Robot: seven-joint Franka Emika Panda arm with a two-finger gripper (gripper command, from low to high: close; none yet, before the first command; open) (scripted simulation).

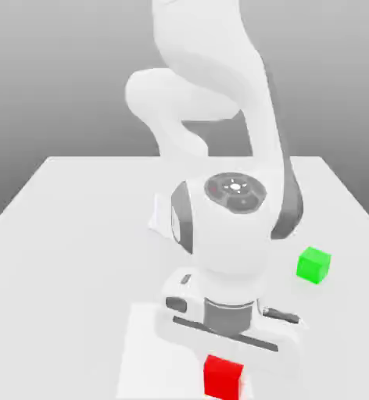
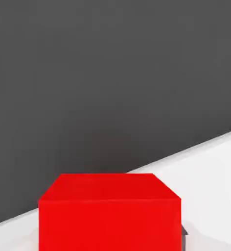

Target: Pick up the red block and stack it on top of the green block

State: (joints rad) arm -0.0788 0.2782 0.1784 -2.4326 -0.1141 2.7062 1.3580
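Hand (image 1: 223,361) clamped on red block (image 1: 223,376); green block (image 1: 313,265) apart.

White table (image 1: 70,234) with green block (image 1: 313,265), red block (image 1: 223,376).

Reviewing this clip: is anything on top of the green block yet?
No. The green block sits alone on the white table, its top bare. The red block is apart from it, under the gripper. Its underside is hidden.
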